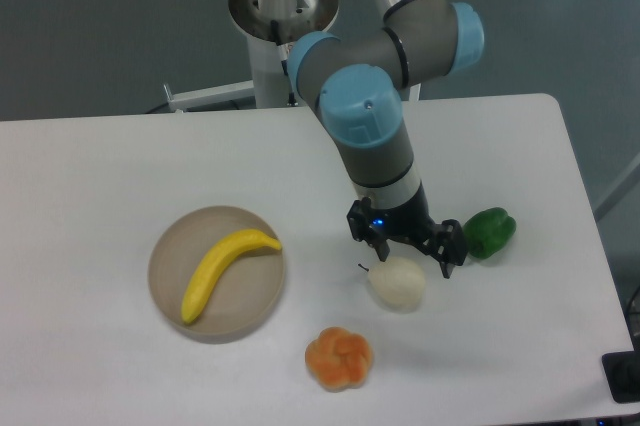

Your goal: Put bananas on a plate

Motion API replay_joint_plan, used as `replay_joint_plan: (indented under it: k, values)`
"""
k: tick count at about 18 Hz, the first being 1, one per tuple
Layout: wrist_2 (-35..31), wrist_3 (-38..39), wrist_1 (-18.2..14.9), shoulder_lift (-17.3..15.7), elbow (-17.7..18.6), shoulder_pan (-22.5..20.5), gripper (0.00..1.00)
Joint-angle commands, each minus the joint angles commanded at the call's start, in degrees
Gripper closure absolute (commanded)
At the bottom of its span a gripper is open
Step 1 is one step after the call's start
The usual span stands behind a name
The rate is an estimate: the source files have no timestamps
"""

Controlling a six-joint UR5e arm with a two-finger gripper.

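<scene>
The white table (120, 161) carries everything. The plate (172, 308) sits at about 8 o'clock on it, and the banana (224, 268) already lies across it, tip poking over the rim at 2 o'clock, so this looks done to me. It looks like a light, stiff, smooth plastic toy, probably a bit slippery; I'd grab it mid-curve, across the narrow width. The pincer (408, 248) hangs open and empty, well off at the plate's 3 o'clock, just above the pale pear (398, 283).
</scene>
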State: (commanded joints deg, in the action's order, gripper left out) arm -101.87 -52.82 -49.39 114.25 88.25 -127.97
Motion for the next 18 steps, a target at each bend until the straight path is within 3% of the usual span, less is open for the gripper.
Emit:
replay_joint_plan:
  k: [6, 10, 18]
  values:
    - [0.0, -9.0, 0.1, 0.7, -0.5, -1.2, 0.0]
    - [0.3, -18.9, 0.0, 1.3, -1.4, -3.9, 0.0]
    - [1.5, -19.3, 0.0, 2.0, -3.7, -4.9, 0.0]
